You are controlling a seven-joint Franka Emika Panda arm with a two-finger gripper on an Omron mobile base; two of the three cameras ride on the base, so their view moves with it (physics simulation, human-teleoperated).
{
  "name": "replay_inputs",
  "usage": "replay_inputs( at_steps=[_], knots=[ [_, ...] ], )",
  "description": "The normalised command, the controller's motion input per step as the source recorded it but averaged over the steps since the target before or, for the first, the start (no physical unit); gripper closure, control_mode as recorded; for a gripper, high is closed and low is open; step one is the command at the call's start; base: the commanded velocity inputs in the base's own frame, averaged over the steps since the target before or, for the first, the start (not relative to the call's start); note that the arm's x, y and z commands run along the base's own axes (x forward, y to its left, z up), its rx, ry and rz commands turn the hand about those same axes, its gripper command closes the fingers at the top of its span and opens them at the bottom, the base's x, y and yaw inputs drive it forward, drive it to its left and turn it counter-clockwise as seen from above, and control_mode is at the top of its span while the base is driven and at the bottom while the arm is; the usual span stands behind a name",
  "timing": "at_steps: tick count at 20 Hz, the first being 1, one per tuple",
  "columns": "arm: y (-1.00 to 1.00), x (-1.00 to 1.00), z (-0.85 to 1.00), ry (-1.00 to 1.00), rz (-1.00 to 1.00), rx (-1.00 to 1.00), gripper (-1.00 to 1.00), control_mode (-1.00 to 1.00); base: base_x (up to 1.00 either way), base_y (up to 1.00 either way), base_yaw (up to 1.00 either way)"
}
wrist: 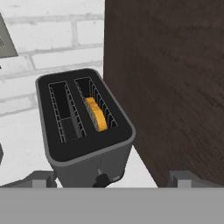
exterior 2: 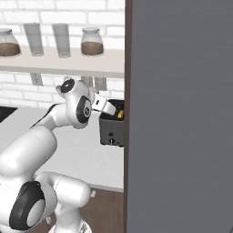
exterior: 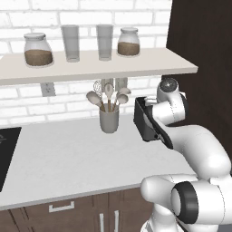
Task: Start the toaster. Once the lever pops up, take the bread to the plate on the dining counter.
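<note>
The dark grey-black toaster [wrist: 83, 131] stands on the white counter against a brown cabinet side. An orange-crusted slice of bread [wrist: 96, 114] sits low in its right slot, and the left slot is empty. A small dark lever knob [wrist: 102, 180] shows low on the near face. My gripper [wrist: 111, 181] hovers just above and in front of the toaster, open, its fingertips [wrist: 40, 178] spread wider than the toaster body with nothing between them. From the right base view my gripper [exterior 2: 109, 109] reaches over the toaster [exterior 2: 112, 131], where the bread [exterior 2: 120, 114] peeks out. My arm partly hides the toaster [exterior: 143, 118] in the left base view.
A grey utensil cup [exterior: 109, 118] with spoons and a whisk stands left of the toaster. Above hangs a shelf [exterior: 90, 68] with jars and glasses. A black cooktop [exterior: 7, 154] lies far left. The tall brown cabinet [wrist: 175, 87] closes off the right side.
</note>
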Motion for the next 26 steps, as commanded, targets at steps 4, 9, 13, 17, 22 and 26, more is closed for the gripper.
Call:
replay_inputs(
  at_steps=[4, 9, 13, 17, 22, 26],
  knots=[
    [0.0, 0.0, 0.0, 0.0, 0.0, 0.0, -1.0, -1.0, 0.0, 0.0, 0.0],
    [0.0, 0.0, 0.0, 0.0, 0.0, 0.0, -1.0, -1.0, 0.0, 0.0, 0.0],
    [0.0, 0.0, 0.0, 0.0, 0.0, 0.0, -1.0, -1.0, 0.0, 0.0, 0.0],
    [0.0, 0.0, 0.0, 0.0, 0.0, 0.0, -1.0, -1.0, 0.0, 0.0, 0.0],
    [0.0, 0.0, 0.0, 0.0, 0.0, 0.0, -1.0, -1.0, 0.0, 0.0, 0.0],
    [0.0, 0.0, 0.0, 0.0, 0.0, 0.0, -1.0, -1.0, 0.0, 0.0, 0.0]
  ],
)
